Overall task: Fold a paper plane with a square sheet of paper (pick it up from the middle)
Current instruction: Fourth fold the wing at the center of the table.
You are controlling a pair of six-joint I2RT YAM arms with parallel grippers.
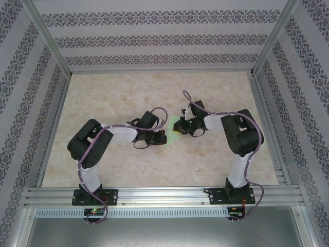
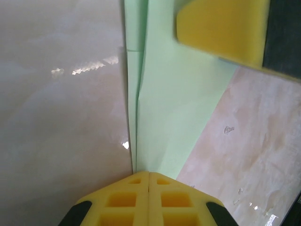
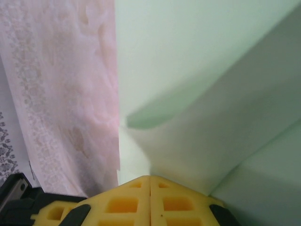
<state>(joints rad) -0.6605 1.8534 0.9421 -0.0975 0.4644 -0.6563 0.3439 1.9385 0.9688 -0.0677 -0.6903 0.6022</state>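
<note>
The square sheet of paper (image 1: 177, 123), pale mint green and folded into a creased wedge, sits at the middle of the table between my two grippers. In the left wrist view the paper (image 2: 178, 94) runs up from my left gripper (image 2: 149, 175), whose yellow jaws are shut on its near tip. A crease runs along the paper's left edge. A yellow finger of the right gripper (image 2: 221, 28) lies over its far end. In the right wrist view my right gripper (image 3: 150, 179) is shut on the paper (image 3: 197, 56), which fans out in overlapping layers. From above, the left gripper (image 1: 164, 137) and right gripper (image 1: 180, 127) almost touch.
The marble-patterned table (image 1: 128, 92) is boxed in by patterned walls (image 1: 154, 36) at the back and sides. An aluminium rail (image 1: 164, 195) runs along the near edge by the arm bases. Both elbows stick outward, left (image 1: 85, 141) and right (image 1: 245, 134).
</note>
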